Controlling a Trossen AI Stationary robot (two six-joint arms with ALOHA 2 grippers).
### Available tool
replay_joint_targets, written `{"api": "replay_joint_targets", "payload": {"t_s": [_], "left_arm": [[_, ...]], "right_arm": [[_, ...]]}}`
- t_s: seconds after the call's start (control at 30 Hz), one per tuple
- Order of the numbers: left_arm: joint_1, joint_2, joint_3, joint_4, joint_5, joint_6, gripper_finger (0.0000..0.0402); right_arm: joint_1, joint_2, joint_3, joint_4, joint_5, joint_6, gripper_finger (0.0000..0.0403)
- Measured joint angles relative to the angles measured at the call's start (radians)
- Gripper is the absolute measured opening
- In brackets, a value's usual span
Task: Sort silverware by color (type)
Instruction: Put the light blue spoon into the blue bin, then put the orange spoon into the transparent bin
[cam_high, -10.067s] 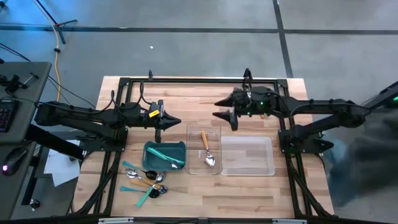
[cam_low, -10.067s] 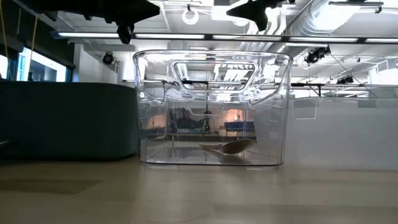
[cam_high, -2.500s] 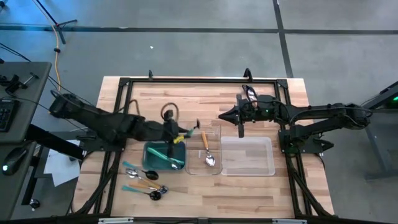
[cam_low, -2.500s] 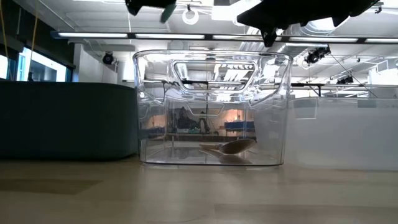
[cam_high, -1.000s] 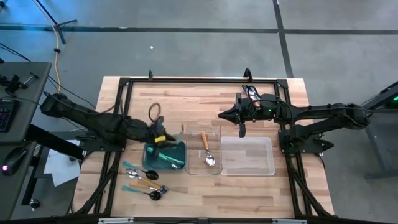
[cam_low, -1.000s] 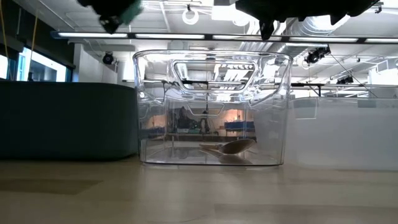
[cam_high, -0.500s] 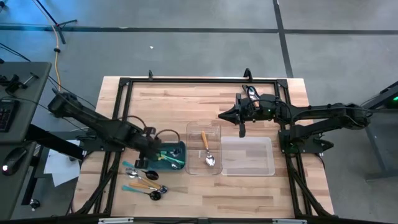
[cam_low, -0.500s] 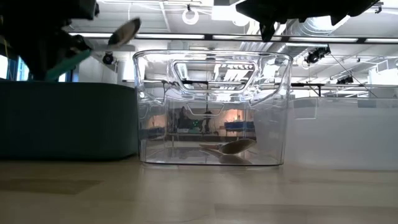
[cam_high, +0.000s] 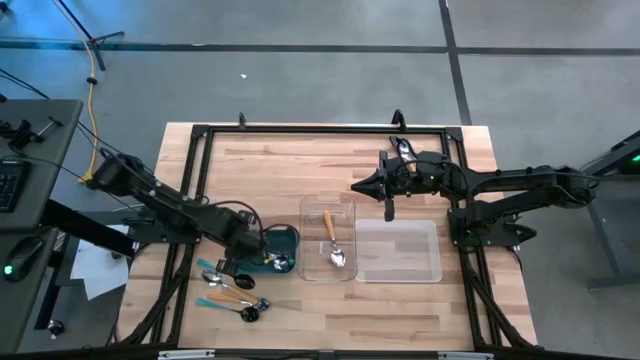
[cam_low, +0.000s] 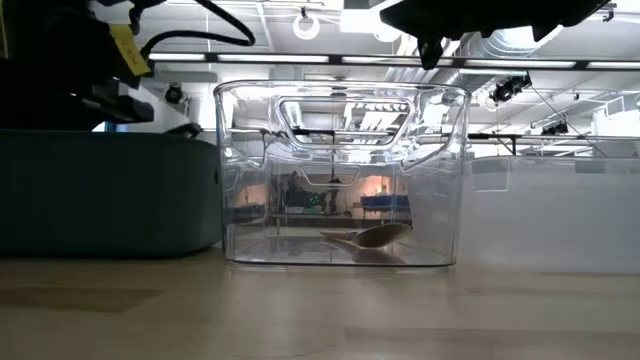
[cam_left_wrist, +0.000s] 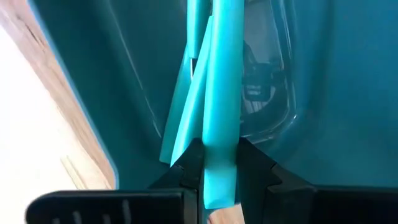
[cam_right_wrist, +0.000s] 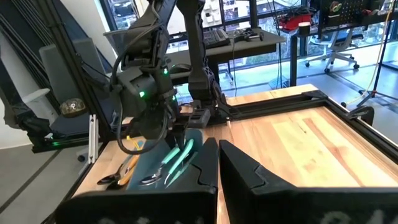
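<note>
Teal spoon (cam_left_wrist: 217, 93) (head hidden) clamped by left gripper (cam_left_wrist: 219, 165) over teal bin (cam_left_wrist: 348, 93).

Teal rectangular plastic bin (cam_high: 288, 236) lower centre-left on light wooden slatted table (cam_high: 300, 160); two clear plastic trays (cam_high: 342, 212) (cam_high: 400, 250) side by side at its right; grey floor (cam_high: 300, 25) above.

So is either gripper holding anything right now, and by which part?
The left gripper pinches a teal-handled spoon by its handle, over the teal bin. The right gripper is shut on nothing, above the clear trays.
</note>
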Motion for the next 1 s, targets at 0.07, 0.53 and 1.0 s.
{"api": "replay_joint_targets", "payload": {"t_s": [0.07, 0.53, 1.0], "left_arm": [[0.0, 0.011, 0.0, 0.004, -0.001, 0.008, 0.005], [0.0, 0.009, 0.0, 0.016, 0.004, 0.0, 0.0134], [0.028, -0.07, 0.102, -0.062, 0.003, 0.007, 0.0156]], "right_arm": [[0.0, 0.0, 0.0, -0.002, 0.0, 0.0, 0.0], [0.0, 0.0, 0.0, -0.013, 0.0, 0.0, 0.0], [0.0, 0.0, 0.0, -0.021, 0.0, 0.0, 0.0]]}}
